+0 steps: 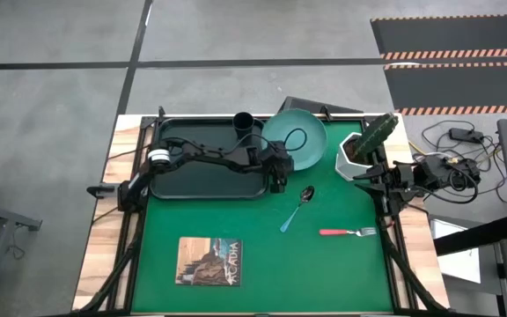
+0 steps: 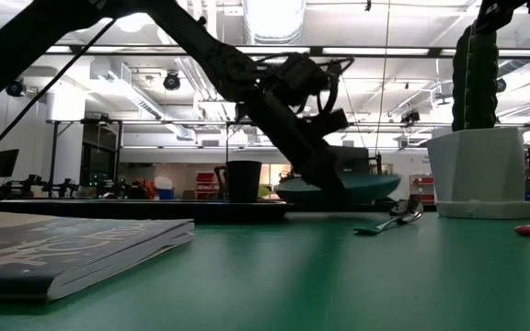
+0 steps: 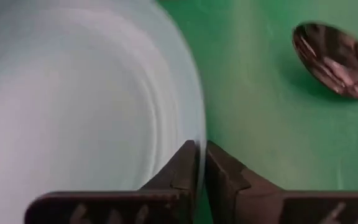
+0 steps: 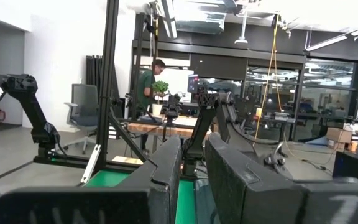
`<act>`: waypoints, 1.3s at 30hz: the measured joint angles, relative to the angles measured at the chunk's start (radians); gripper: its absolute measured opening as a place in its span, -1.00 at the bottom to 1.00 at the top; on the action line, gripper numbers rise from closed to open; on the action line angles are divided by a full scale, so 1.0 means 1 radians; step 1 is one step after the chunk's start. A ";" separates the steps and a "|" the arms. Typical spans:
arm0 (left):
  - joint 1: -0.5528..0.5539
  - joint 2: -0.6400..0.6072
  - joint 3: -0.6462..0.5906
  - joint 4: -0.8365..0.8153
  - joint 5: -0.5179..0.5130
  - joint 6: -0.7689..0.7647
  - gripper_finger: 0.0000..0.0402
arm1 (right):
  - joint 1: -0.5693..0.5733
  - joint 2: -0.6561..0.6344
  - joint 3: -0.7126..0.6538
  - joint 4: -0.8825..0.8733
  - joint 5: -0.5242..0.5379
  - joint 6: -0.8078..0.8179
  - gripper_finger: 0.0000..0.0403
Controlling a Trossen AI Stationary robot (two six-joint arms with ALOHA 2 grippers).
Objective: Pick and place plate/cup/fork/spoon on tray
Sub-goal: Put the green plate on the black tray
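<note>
Here, the plate [image 1: 296, 138], rigid, smooth, prob. slippery, sits at the tray's [image 1: 202, 179] right end by the white pot [image 1: 356, 155]; left gripper [image 3: 201, 163] nipped nearly closed on its thin rim, the best hold. Right gripper [image 4: 193, 180], slightly apart, holds nothing at the table's right edge.

The green table mat [image 1: 324, 273] bears tray [image 1: 170, 180], spoon [image 1: 296, 210], fork [image 1: 346, 232], book [image 1: 209, 261].

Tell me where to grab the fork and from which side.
Grip the fork at the middle of its red handle, coming straight down from above. It lies flat on the green mat, handle left, tines right, clear of the spoon, so set the fingers across the handle.
</note>
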 joint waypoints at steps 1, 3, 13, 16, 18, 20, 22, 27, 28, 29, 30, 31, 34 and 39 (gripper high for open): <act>0.001 -0.010 0.000 -0.002 0.000 0.000 -0.97 | 0.000 0.000 0.000 0.000 0.000 0.000 -0.69; -0.001 -0.020 0.000 -0.002 0.001 0.007 -0.97 | 0.000 0.000 0.000 0.000 0.000 0.000 -0.69; -0.055 -0.127 -0.001 -0.031 0.003 0.006 -0.97 | 0.000 0.000 0.000 -0.001 0.000 0.009 -0.69; -0.097 -0.171 -0.003 -0.056 0.002 0.007 -0.97 | 0.000 0.000 0.000 -0.003 0.000 0.011 -0.69; -0.126 -0.209 -0.003 -0.082 0.007 0.010 -0.97 | 0.000 0.000 0.000 -0.004 0.000 0.011 -0.69; -0.156 -0.245 -0.003 -0.127 0.005 0.011 -0.97 | 0.000 0.000 0.000 -0.003 0.000 0.011 -0.69; -0.188 -0.273 -0.003 -0.190 -0.002 0.011 -0.97 | 0.000 0.000 0.000 -0.004 -0.001 0.020 -0.69; -0.273 -0.353 -0.003 -0.396 -0.099 0.000 -0.99 | 0.000 0.000 0.000 -0.005 -0.001 0.021 -0.69; -0.292 -0.367 -0.003 -0.438 -0.140 -0.015 -0.99 | 0.000 0.000 0.000 -0.005 -0.001 0.021 -0.69; -0.308 -0.379 -0.003 -0.475 -0.179 -0.034 -0.99 | 0.000 0.000 0.000 -0.005 -0.001 0.022 -0.69; -0.323 -0.393 -0.006 -0.511 -0.213 -0.052 -1.00 | 0.000 0.000 0.000 -0.007 -0.001 0.023 -0.69; -0.338 -0.402 -0.009 -0.544 -0.238 -0.069 -1.00 | 0.000 0.000 0.000 -0.008 -0.001 0.026 -0.69; -0.379 -0.440 -0.048 -0.606 -0.285 -0.123 -1.00 | 0.000 0.000 0.000 -0.008 -0.001 0.026 -0.69; -0.419 -0.548 -0.207 -0.601 -0.382 -0.207 -1.00 | 0.000 0.000 0.000 -0.009 -0.001 0.026 -0.69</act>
